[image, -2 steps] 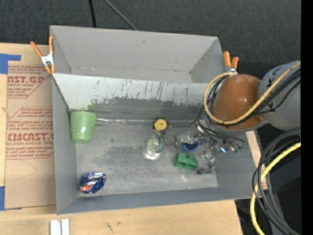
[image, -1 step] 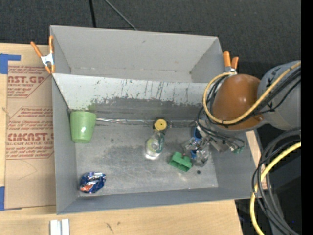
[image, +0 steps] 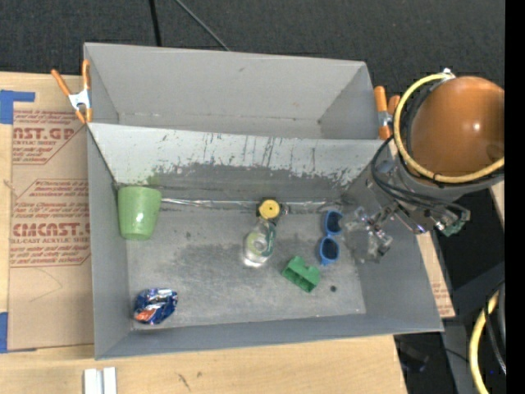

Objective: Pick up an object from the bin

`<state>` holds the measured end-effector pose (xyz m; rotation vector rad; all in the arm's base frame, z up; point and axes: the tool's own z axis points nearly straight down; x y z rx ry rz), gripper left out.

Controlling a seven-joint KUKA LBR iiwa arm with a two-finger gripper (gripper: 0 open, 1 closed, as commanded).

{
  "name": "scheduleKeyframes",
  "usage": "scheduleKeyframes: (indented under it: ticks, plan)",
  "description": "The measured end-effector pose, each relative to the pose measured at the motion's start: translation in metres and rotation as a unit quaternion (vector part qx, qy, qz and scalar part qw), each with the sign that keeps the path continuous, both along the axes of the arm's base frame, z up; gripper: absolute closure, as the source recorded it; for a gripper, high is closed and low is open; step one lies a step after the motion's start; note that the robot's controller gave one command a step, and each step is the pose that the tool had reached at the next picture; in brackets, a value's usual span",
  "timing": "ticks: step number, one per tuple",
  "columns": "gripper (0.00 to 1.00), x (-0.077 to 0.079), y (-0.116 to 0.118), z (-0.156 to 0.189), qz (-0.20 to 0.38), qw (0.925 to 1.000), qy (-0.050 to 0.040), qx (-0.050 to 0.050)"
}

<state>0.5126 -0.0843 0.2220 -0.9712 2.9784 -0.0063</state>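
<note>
A dark floor (image: pixel 328 15) fills the top of the frame, and a pale wooden surface (image: pixel 246 368) runs along the bottom. Between them sits a grey metal bin (image: pixel 230 97) with sloped walls and a scuffed flat bottom.

The robot arm (image: pixel 455 125), capped by a rounded orange cover ringed with cables, enters from the right edge of the frame. Its metal end effector (image: pixel 371 240) hangs low at the right end of the bin's bottom, close to the right wall. Whether it is open or closed cannot be told, and nothing can be seen held in it.

The nearest thing is a small blue plastic piece (image: pixel 330 236) made of two rounded parts, one above the other. It lies just to the left of the end effector, beside it and not under it. Whether the two touch cannot be told.

Further left and slightly lower lies a small green block (image: pixel 301 273). Left of the blue piece, near the middle of the bin, is a clear glassy thing (image: pixel 257 246), with a small yellow round thing (image: pixel 268 210) just above it. These lie loose and apart.

Well away, against the left wall, is a light green cup (image: pixel 138 212). A crumpled blue, white and red wrapper (image: pixel 154 305) lies in the lower left corner.
</note>
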Motion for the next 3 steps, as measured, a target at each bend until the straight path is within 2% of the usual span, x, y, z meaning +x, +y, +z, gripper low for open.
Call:
scheduleKeyframes:
  ticks: [1,2,3]
  plan:
    - [1.00,0.039,0.011,-0.110,0.186,0.9825,0.0059,0.001]
    - [0.00,0.040,0.012,-0.108,0.186,0.9825,0.0046,0.001]
    - [0.00,0.071,-0.015,-0.152,0.274,0.9618,0.0022,-0.001]
